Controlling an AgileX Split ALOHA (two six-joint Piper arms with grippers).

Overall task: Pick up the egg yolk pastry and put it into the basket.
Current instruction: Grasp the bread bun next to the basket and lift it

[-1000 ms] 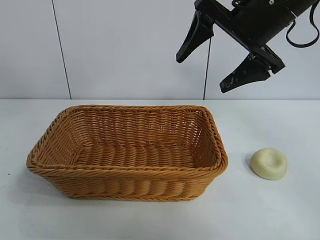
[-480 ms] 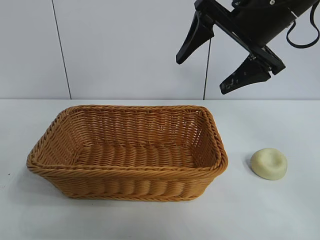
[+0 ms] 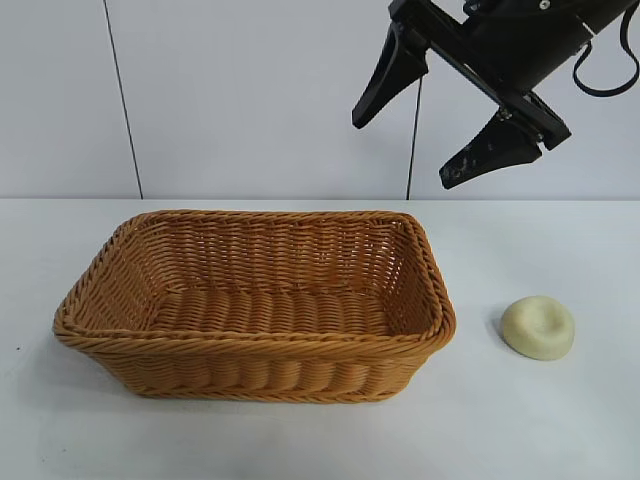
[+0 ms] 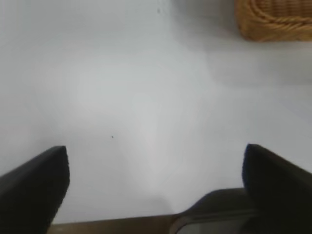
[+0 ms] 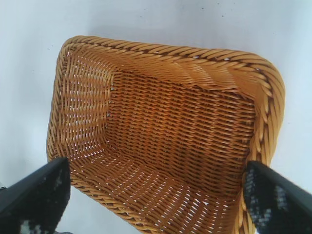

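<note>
The egg yolk pastry (image 3: 538,327), a small pale cream dome with a dent on top, lies on the white table to the right of the basket (image 3: 250,343). The large orange-brown wicker basket stands mid-table and holds nothing. My right gripper (image 3: 404,150) hangs open high above the basket's far right corner, well away from the pastry. Its wrist view looks down into the basket (image 5: 165,50) between the spread fingers of the right gripper (image 5: 156,195). My left gripper (image 4: 155,151) is open over bare table, with a corner of the basket (image 4: 273,24) far off. Neither wrist view shows the pastry.
The white table (image 3: 560,430) reaches out around the basket and the pastry. A pale panelled wall (image 3: 250,100) rises behind it, and a black cable (image 3: 605,85) loops off the right arm.
</note>
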